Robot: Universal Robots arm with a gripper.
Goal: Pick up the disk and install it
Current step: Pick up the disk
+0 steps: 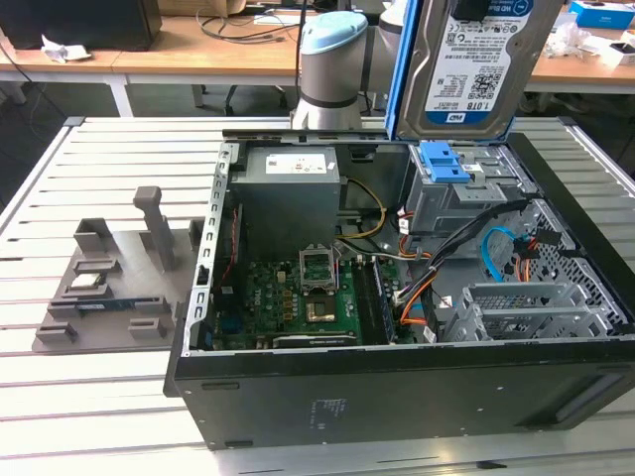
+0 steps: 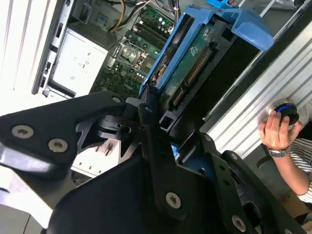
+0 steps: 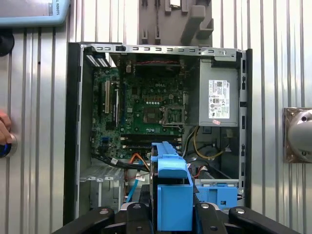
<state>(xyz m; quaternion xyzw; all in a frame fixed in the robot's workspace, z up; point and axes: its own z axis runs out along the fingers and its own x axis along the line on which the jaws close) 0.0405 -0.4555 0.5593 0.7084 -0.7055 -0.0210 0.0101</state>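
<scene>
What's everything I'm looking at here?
table: one, pale slatted, under everything
computer case: one, black, open on the table
motherboard: one, green, inside the case
power supply: one, grey, inside the case
latch: one, blue, atop the grey cage
holder: one, grey, table, exterior view's left
disk: one, silver-grey with blue bracket, held above the case
hand: one, a person's, on a button
arm: one, grey, behind the case
gripper: one, black, shut on the disk
</scene>
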